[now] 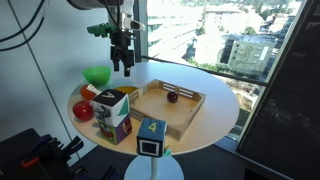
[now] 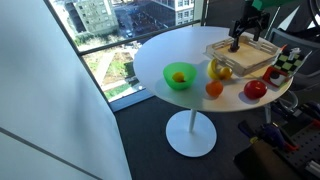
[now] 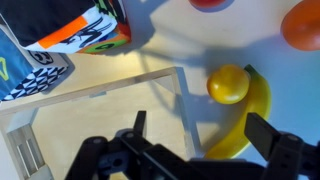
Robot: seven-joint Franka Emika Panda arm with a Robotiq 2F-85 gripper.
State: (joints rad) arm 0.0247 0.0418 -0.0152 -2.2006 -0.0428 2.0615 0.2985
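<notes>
We see one round white table (image 1: 215, 105) carrying everything. At its middle lies one wooden tray (image 1: 160, 110), holding a single small dark object (image 1: 172, 97). The gripper (image 1: 124, 62) hovers above the tray's far left corner, its fingers spread wide and holding nothing. Left of it stands one green bowl (image 2: 168, 72) with one yellow fruit (image 2: 179, 77) inside. Three printed cubes (image 1: 112, 103) cluster at the tray's near left side. In the wrist view, one banana (image 3: 262, 95) curves against one lemon (image 3: 228, 84), just outside the tray.

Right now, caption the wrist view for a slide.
Open claw over rim of shallow wooden tray, beside yellow banana and round yellow fruit.
</notes>
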